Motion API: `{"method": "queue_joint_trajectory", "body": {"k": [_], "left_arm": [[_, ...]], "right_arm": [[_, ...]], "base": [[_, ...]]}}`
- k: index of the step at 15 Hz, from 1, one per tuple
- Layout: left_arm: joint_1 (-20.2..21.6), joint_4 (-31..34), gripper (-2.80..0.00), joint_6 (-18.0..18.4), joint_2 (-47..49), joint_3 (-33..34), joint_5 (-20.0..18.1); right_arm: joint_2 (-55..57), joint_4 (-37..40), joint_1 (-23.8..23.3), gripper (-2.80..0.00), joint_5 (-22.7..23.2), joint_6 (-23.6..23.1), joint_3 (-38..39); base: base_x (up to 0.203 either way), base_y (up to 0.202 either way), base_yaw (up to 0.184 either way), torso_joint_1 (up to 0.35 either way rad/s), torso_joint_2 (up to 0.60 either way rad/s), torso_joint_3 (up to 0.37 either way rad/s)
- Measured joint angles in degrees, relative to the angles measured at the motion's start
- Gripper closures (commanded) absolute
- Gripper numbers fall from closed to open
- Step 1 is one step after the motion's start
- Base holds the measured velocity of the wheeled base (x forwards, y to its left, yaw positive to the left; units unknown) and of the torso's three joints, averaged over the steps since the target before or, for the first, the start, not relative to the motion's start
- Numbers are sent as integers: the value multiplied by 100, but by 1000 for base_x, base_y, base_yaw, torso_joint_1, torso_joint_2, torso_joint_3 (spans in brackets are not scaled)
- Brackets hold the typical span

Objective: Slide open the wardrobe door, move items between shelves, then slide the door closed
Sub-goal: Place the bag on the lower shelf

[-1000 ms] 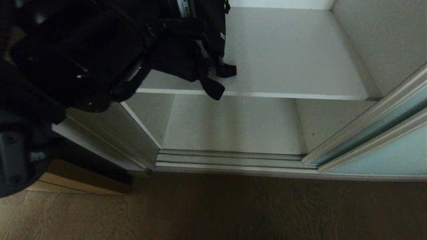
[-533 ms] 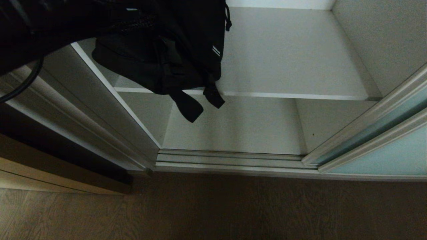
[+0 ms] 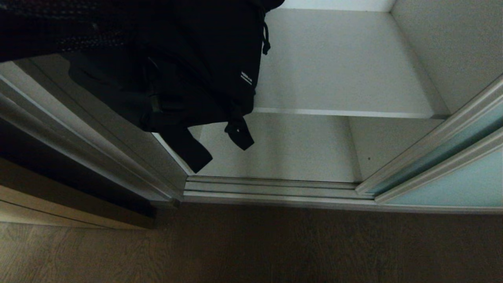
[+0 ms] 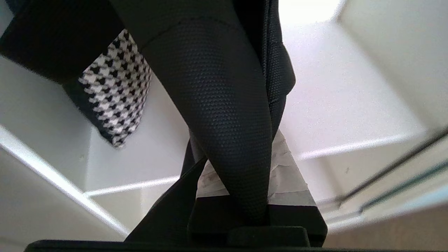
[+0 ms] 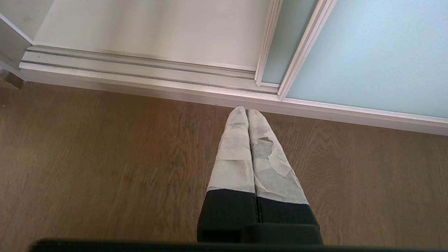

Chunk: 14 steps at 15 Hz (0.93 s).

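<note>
A black backpack (image 3: pixel 188 78) hangs in the air at the left of the open wardrobe, its loose strap ends dangling over the lower shelf (image 3: pixel 283 149). My left gripper (image 4: pixel 241 168) is shut on the backpack's padded black strap (image 4: pixel 217 105), which covers its fingertips; this gripper is out of the head view. The upper shelf (image 3: pixel 334 70) lies bare beside the bag. The sliding wardrobe door (image 3: pixel 452 181) stands pushed to the right. My right gripper (image 5: pixel 244 111) is shut on nothing, low over the wooden floor before the door (image 5: pixel 367 52).
A ridged silver floor track (image 3: pixel 271 188) runs along the wardrobe's front, with brown wooden floor (image 3: pixel 275 243) before it. A tan wooden panel (image 3: pixel 59 208) stands at the left. A black-and-white houndstooth cloth (image 4: pixel 115 94) shows by the bag in the left wrist view.
The backpack now hangs nearer in the head view. My left arm, which filled the left side, has left that view.
</note>
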Motion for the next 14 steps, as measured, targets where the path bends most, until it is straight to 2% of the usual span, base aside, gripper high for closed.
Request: {"method": "queue_joint_trajectory", "body": {"k": [4,6,11,14], "left_arm": [[191,244,0,147,-174,106,20],[544,193,0,275,-255,303,13],[1482,184,0,336,-554,832,-13],[1736,194,0,299,-774,974,-67]], "right_arm": [[0,0,0,0,-2,2,0],[0,0,0,0,0,0,0],[0,2,0,0,1,2,0],[0,0,0,0,0,2,0]], "base": [[0,0,0,0,0,0],[0,0,0,0,0,0],[0,0,0,0,0,0],[0,0,0,0,0,0]]}}
